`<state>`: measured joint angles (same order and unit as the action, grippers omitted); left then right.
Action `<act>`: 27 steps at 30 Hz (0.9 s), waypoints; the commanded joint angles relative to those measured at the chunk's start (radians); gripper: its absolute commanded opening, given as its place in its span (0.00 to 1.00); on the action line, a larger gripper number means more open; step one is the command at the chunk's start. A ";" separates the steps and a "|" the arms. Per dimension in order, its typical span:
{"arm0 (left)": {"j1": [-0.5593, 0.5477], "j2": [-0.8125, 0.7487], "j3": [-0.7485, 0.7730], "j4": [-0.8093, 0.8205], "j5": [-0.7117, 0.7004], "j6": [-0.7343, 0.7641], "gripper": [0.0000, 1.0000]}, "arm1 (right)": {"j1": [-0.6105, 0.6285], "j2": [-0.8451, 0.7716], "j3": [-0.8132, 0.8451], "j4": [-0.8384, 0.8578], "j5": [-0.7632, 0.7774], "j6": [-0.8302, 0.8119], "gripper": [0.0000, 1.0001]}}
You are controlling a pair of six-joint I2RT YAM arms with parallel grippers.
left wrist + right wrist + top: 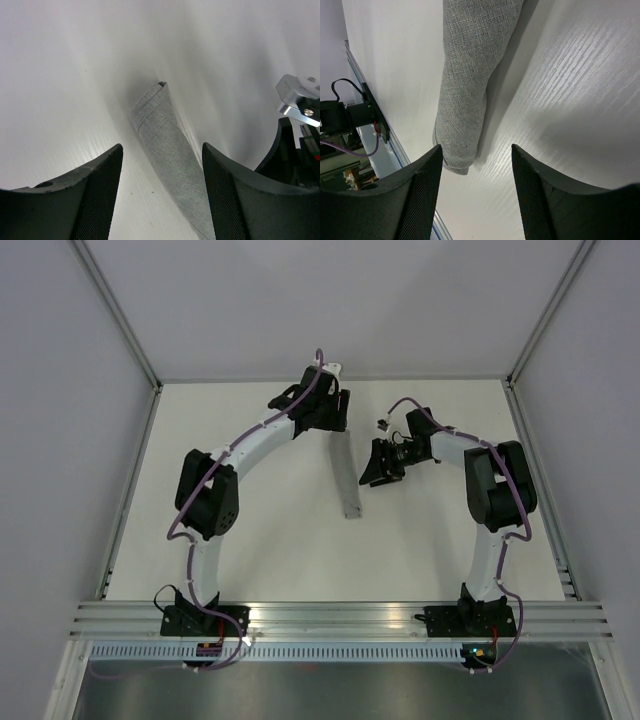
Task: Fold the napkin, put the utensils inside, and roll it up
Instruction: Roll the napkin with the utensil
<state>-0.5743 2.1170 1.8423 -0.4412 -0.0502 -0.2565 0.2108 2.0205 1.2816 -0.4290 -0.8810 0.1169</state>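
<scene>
We see the rolled napkin (346, 478) lying on the table (260, 540), left gripper (335, 423) spread empty at its far end, right gripper (377, 472) likewise unclenched just beside it.

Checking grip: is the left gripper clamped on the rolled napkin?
No: the left gripper stands wide open, with bare table showing beside the rolled napkin between its fingers.
</scene>
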 commanded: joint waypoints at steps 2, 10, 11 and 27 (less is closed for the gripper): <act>0.016 -0.146 -0.058 0.032 -0.011 0.002 0.70 | -0.014 -0.063 0.007 -0.022 0.011 -0.037 0.63; 0.037 -0.405 -0.313 0.105 0.033 -0.023 0.70 | -0.085 -0.172 0.028 -0.092 0.017 -0.102 0.64; 0.037 -0.455 -0.334 0.105 0.036 -0.024 0.70 | -0.096 -0.199 0.031 -0.099 0.017 -0.108 0.64; 0.040 -0.897 -0.742 0.133 0.075 -0.047 0.70 | -0.355 -0.624 -0.041 -0.135 0.235 -0.249 0.67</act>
<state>-0.5385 1.2591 1.1435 -0.3321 0.0040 -0.2646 -0.1295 1.4525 1.2545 -0.5331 -0.7113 -0.0807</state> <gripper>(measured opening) 0.700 0.666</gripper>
